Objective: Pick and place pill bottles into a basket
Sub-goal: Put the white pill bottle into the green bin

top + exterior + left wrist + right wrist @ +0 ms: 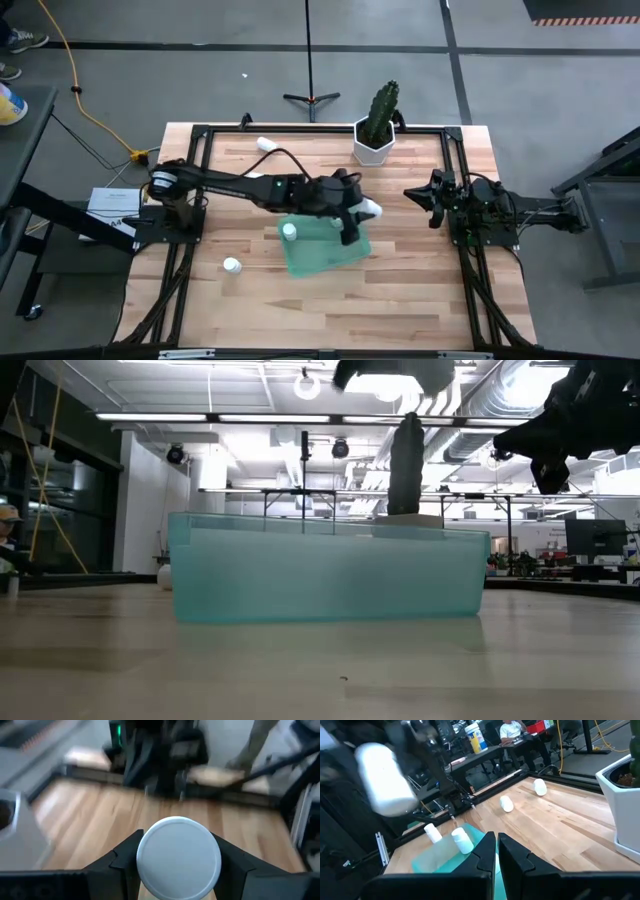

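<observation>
My left gripper [358, 215] is shut on a white pill bottle [371, 210] above the right end of the teal-green basket [335, 255]. In the left wrist view the bottle's round end [178, 857] faces the camera between the fingers. Two bottles lie inside the basket. Another [232, 265] lies on the table to the basket's left, and one [265, 143] lies near the far edge. My right gripper [415, 195] is shut and empty at the table's right, clear of everything. My left gripper pinches the bottle between its two fingers [125, 862], one on each side of its round wall [144, 860]. The bottle is lifted clear over the basket and shows tilted in the right wrist view [385, 777].
A white hexagonal pot with a cactus [377, 140] stands at the far edge, right of centre. The right wrist view shows two more bottles [506, 803] [539, 786] lying on the wood beyond the basket [435, 857]. A dark frame [460, 250] borders the table.
</observation>
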Tool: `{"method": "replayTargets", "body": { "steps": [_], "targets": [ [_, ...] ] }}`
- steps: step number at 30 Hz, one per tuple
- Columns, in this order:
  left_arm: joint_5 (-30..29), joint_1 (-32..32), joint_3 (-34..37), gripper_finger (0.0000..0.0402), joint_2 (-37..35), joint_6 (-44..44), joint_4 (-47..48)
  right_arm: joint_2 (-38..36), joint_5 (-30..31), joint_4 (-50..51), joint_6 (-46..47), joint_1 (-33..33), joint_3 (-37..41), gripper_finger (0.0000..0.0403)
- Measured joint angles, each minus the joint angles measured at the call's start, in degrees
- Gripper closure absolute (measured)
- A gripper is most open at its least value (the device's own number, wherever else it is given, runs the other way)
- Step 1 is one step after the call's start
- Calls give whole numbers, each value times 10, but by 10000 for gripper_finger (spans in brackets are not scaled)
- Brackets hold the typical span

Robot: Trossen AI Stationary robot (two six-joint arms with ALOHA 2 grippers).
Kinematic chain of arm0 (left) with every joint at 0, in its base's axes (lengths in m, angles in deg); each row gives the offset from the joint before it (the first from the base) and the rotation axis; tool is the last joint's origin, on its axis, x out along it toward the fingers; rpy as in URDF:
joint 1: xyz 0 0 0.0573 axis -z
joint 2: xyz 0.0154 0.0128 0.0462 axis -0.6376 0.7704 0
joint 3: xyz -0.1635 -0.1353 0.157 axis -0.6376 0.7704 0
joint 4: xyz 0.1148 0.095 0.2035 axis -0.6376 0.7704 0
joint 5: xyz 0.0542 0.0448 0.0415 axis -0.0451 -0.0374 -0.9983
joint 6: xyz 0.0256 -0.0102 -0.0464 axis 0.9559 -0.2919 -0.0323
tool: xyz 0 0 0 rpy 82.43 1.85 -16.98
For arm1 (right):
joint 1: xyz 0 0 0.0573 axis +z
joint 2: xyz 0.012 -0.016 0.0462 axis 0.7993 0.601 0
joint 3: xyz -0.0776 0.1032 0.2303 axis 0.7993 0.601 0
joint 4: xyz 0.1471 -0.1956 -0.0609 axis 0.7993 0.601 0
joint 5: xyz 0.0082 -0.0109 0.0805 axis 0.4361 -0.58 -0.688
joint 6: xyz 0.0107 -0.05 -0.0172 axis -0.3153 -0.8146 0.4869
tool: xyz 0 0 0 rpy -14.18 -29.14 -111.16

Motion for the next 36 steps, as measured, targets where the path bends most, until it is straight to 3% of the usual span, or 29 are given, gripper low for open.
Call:
{"method": "replayTargets", "body": {
  "steps": [6,9,20,26,36],
  "targets": [
    [75,-13,182,190,-27,-44,-152,0,28,-1,0,0,0,391],
    [80,-8,233,190,-58,-79,-121,0,48,-4,0,0,0,391],
    [33,61,250,190,-108,-145,119,1,70,-2,0,0,0,391],
    [-7,96,278,190,-106,-187,113,1,79,-2,-3,0,1,391],
    [-42,105,317,191,-107,-231,117,1,79,2,-4,0,1,391]
  ]
}}
